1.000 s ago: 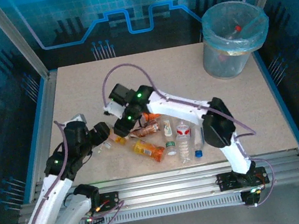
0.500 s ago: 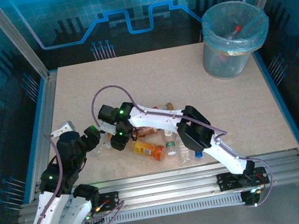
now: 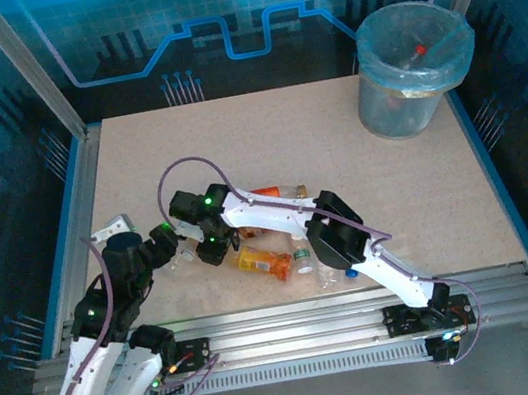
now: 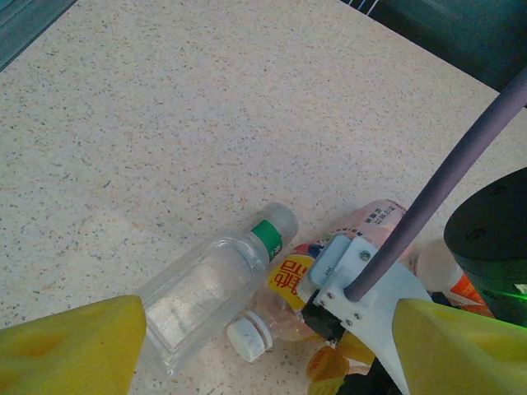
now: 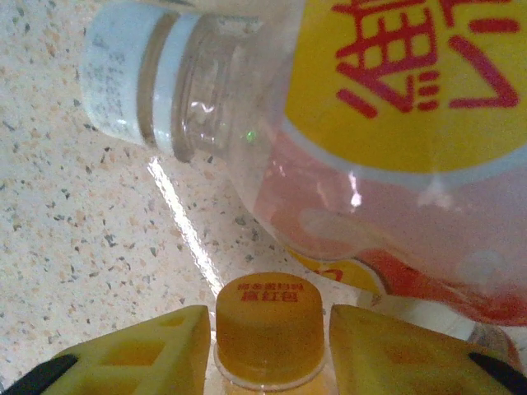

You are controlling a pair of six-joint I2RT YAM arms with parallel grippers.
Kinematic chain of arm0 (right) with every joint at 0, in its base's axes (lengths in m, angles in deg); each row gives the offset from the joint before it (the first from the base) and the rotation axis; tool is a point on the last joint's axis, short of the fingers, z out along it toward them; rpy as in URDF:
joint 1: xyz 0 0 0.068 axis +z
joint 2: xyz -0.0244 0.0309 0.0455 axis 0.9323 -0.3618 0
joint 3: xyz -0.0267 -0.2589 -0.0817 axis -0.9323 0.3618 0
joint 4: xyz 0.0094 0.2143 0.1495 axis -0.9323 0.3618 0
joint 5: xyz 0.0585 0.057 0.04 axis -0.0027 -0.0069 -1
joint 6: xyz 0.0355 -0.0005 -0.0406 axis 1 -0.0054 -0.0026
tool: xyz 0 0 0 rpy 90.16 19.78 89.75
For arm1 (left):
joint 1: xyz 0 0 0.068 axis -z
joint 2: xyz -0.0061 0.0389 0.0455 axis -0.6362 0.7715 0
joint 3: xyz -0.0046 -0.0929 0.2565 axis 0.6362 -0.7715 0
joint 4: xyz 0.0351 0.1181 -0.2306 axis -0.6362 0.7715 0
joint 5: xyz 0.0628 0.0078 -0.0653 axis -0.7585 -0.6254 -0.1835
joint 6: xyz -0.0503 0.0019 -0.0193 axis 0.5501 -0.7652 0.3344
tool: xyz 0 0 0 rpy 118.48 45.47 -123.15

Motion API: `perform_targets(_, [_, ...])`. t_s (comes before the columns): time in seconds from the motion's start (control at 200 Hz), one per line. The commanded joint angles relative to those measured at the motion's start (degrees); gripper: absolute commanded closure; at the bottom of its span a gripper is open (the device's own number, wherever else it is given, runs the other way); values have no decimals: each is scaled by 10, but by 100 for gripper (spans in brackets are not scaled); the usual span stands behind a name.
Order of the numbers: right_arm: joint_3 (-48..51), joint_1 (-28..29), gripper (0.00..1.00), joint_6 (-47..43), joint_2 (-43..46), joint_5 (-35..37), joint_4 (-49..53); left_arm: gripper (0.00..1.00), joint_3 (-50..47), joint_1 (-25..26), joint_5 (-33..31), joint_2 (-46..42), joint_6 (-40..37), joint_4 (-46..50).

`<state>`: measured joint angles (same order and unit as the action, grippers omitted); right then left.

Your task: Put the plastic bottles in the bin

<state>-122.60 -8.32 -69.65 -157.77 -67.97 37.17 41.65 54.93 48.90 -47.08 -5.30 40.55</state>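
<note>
Several plastic bottles [image 3: 267, 264] lie in a pile on the near middle of the table. My right gripper [image 5: 269, 333] reaches left across the pile, its yellow fingers [image 5: 156, 350] parted on either side of an orange cap [image 5: 268, 325]. Just beyond that cap lies a clear bottle with a yellow label [image 5: 395, 107] and a white cap [image 5: 123, 74]. My left gripper [image 4: 268, 337] is open and raised, facing a clear bottle with a green band [image 4: 206, 288] and the white-capped one [image 4: 251, 336]. From above, the right gripper [image 3: 211, 253] and left gripper [image 3: 172, 241] are nearly touching. The bin [image 3: 417, 81] stands at the far right corner.
The right gripper's white mount and purple cable [image 4: 436, 197] sit right in front of my left gripper. A red-capped bottle [image 3: 419, 52] lies inside the bin. The table's aluminium rail [image 3: 294, 314] runs along the near edge. Bare tabletop [image 3: 264, 137] stretches behind the pile.
My right arm has swung left and down to the pile's left end, and its jaws have narrowed around the orange cap. My left arm pulled back toward the near left.
</note>
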Motion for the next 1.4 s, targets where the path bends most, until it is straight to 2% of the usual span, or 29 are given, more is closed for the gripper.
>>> perform_targets(0.0, [-20,10,60,-5,-3,-3,29,20,1,-6,-3,1,-18,-16])
perform_targets(0.115, [-24,11,60,-10,0,-6,30,20,8,-7,-4,4,-26,-19])
perform_targets(0.325, [-32,11,52,-13,-21,-19,27,20,18,-7,-1,8,-34,-29])
perform_targets(0.615, [-59,10,55,-17,-42,-29,35,21,40,-7,12,38,-44,-48])
perform_targets(0.775, [-60,11,64,-23,-23,-36,38,22,45,-7,26,43,-43,-58])
perform_targets(0.87, [-60,11,66,-24,4,-53,46,23,55,-7,27,47,-45,-58])
perform_targets(0.995, [-49,4,70,-36,61,-127,39,23,85,-7,36,56,-55,-70])
perform_targets(1.121, [-52,-16,72,-47,136,-164,36,24,128,-6,61,75,-72,-100])
perform_targets(1.236, [-58,-51,72,-58,201,-164,29,27,179,-7,83,115,-69,-131])
perform_targets(1.396, [-80,-135,76,-65,278,-122,-10,30,225,2,130,187,-47,-203])
